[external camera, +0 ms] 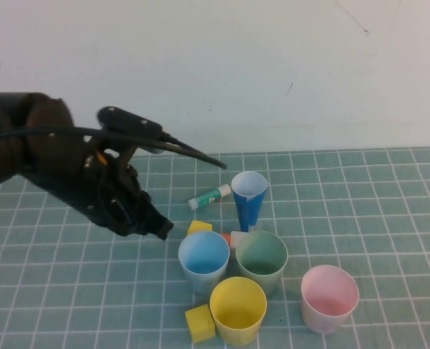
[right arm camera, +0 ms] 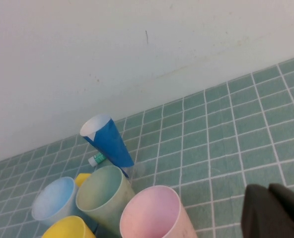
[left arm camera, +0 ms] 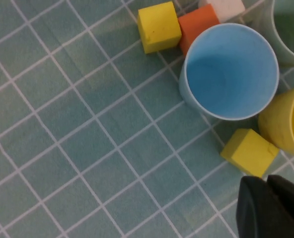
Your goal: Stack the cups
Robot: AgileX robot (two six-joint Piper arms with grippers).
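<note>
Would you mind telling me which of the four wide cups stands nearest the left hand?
The blue cup: it stands just beside the left hand, ahead of the green, yellow and pink ones.

The left gripper (external camera: 160, 231) hangs over bare mat just left of the light blue cup (external camera: 203, 259), whose other sides are crowded by the green cup (external camera: 261, 259), the yellow cup (external camera: 237, 308) and small cubes (external camera: 200, 323). The pink cup (external camera: 329, 297) stands apart with open mat to its right. The dark blue cone (external camera: 248, 199) and a tube (external camera: 209, 196) block the far side.
</note>
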